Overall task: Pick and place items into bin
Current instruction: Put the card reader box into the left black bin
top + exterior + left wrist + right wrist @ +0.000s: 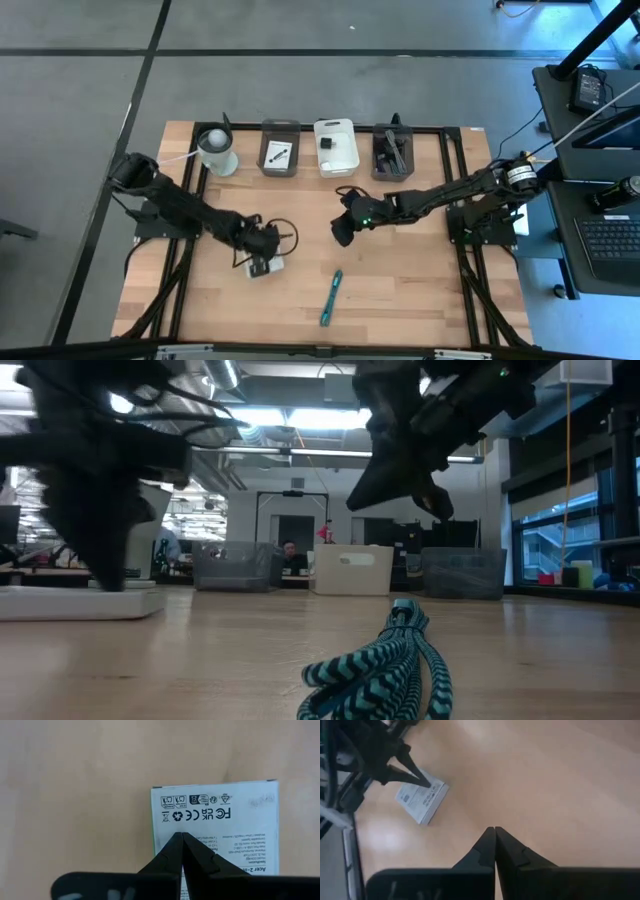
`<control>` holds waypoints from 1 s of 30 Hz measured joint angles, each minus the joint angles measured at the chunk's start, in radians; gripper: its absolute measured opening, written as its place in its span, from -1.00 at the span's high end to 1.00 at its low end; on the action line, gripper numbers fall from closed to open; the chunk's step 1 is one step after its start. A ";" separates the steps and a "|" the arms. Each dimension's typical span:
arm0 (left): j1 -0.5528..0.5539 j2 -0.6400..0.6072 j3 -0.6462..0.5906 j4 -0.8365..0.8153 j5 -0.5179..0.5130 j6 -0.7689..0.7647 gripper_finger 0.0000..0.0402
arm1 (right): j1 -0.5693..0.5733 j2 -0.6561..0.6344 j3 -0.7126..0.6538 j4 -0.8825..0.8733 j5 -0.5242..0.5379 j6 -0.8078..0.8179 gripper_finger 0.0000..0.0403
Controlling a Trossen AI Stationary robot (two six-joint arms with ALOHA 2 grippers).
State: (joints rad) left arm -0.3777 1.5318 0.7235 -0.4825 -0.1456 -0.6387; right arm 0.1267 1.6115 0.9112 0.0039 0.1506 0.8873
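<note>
A white printed packet lies flat on the wooden table, left of centre. My left gripper is shut and points steeply down at the packet's printed face. It also shows in the right wrist view, with its tips at the packet. A teal and black braided cable lies near the table's front edge and fills the foreground of the low view. My right gripper hangs shut above bare wood at mid-table, holding nothing. My left gripper has its shut fingertips over the packet's printed face, near one edge, coming from above and pointing steeply down. I cannot tell whether the tips touch the packet. The packet lies flat on the table.
Along the far edge stand a grey bin, a white bin and another grey bin, each with items inside. A white cup with a ball stands to their left. Bare wood lies between the two grippers.
</note>
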 joint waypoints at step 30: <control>0.257 -0.044 0.134 -0.132 0.028 -0.161 0.99 | -0.201 0.270 0.053 0.181 -0.443 -0.323 0.61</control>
State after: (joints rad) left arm -0.1210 1.4876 0.8577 -0.6149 -0.1180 -0.7999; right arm -0.0738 1.8811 0.9643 0.1850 -0.2925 0.5644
